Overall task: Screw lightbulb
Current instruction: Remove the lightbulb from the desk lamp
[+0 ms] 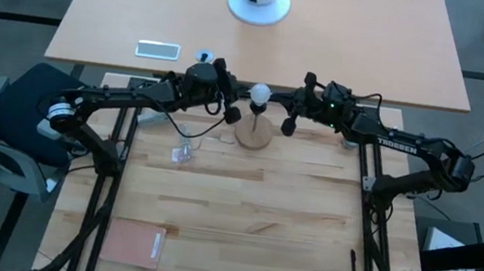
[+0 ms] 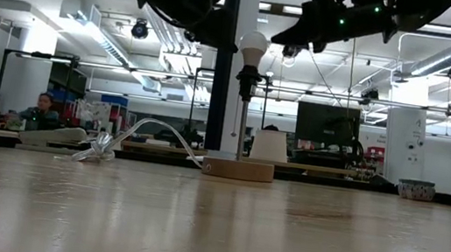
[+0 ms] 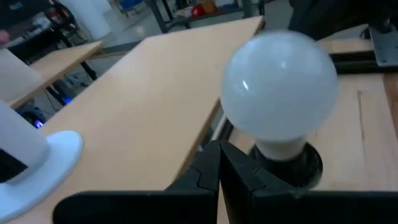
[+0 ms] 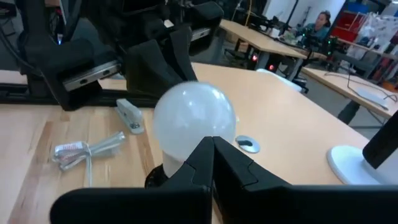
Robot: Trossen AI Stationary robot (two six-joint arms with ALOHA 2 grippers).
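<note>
- The lightbulb sits upright in the black socket stem, which rises from a round wooden base at about 12 o'clock on the slatted wooden desk.
- In the low view the lightbulb's globe stands free above the stem, with both arms overhead to either side of it.
- The left gripper hangs just beside the bulb at its 9 o'clock; its fingers are pressed together with nothing between them, and the bulb fills its wrist view just beyond the tips.
- The right gripper hangs just beside the bulb at its 3 o'clock; its fingers are likewise closed on nothing, the bulb just past them.
- A white power cord runs from the base toward 9 o'clock.
- The cord's bundled end lies on the desk at about 8 o'clock from the base.
- A brown notebook lies near the desk's 7 o'clock corner, well apart from everything else.
</note>
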